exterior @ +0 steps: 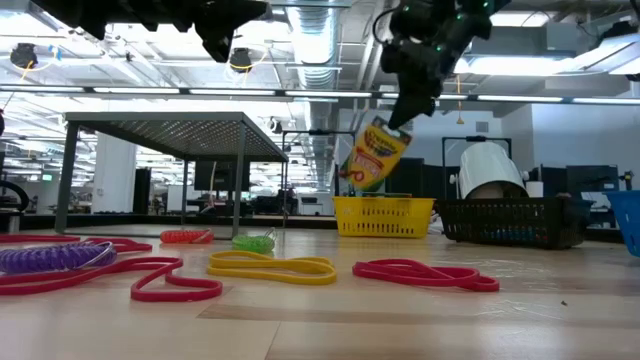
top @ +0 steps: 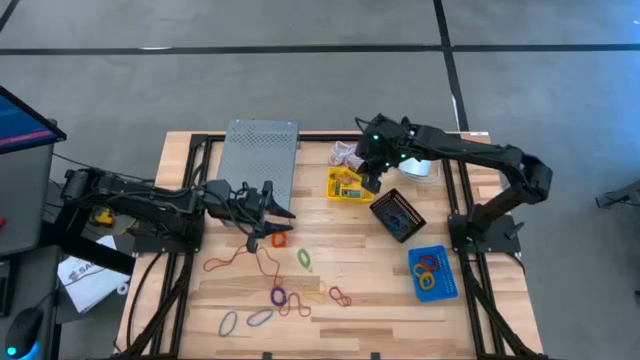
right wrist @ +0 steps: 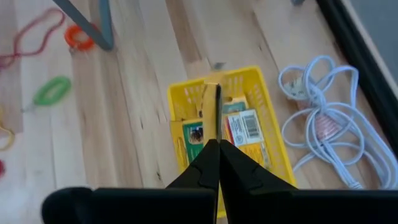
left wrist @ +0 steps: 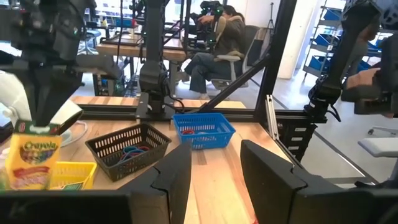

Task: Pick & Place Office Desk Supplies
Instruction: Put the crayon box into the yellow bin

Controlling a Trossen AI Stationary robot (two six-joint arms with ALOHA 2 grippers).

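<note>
On the wooden table (top: pixel 400 290) you have both arms over the work area, and a grey perforated stand (top: pixel 260 155) sits at the far side. Your right gripper (exterior: pixel 400 118) hangs above the yellow tray (exterior: pixel 384 216), its fingers pinched tight on the top edge of a crayon box (exterior: pixel 376 155), which dangles tilted in the air just over that tray. More crayon boxes (right wrist: pixel 245 130) already lie inside the tray. Your left gripper (top: pixel 283 226) hovers near the middle of the table, beside the stand, with its fingers (left wrist: pixel 174 180) parted and nothing between them.

Next to the yellow tray you see the black mesh tray (top: pixel 397 215), with a few bands inside it, and nearer the front right sits the blue tray (top: pixel 433 272), holding several coloured bands. A coiled white cord (right wrist: pixel 323 118) lies just beside the yellow tray.

Loose rubber bands are scattered over the front of the table: a long red one (top: pixel 228 260), a purple one (top: pixel 279 296), a green one (top: pixel 304 258), a yellow one (exterior: pixel 272 266) and an orange one (top: pixel 277 240) just by your left gripper.
</note>
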